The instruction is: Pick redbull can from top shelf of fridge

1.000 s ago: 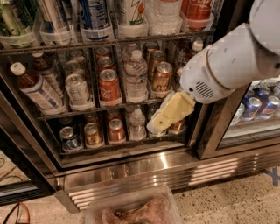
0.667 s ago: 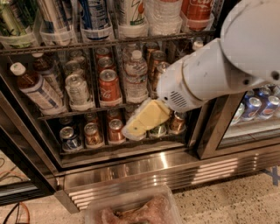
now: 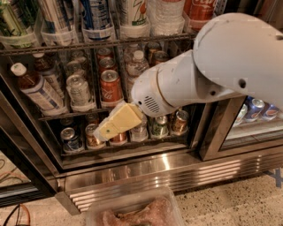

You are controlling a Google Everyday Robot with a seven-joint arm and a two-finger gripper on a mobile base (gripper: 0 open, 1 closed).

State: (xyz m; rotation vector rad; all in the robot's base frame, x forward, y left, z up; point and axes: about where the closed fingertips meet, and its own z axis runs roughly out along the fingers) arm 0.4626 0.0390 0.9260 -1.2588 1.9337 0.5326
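Observation:
The redbull can [image 3: 95, 15], blue and silver with white lettering, stands in a clear holder on the top shelf [image 3: 66, 45] of the fridge [image 3: 177, 174]; its top is cut off by the picture's upper edge. A silver-white striped can [image 3: 55, 17] stands to its left and a white can with a green-red logo [image 3: 132, 13] to its right. My cream-yellow gripper [image 3: 104, 131] hangs well below the top shelf, in front of the bottom rack of short cans and pointing down-left. My white arm [image 3: 221, 62] covers the right part of the shelves.
A red can [image 3: 110, 86], a water bottle [image 3: 137, 66] and a brown bottle with a white cap [image 3: 35, 88] stand on the middle rack. A second cooler with blue cans [image 3: 256, 110] is at the right. A clear plastic tub [image 3: 132, 212] sits on the floor below.
My arm and gripper have swung left and slightly down across the lower racks. The arm now fills more of the right side. The cans have not moved.

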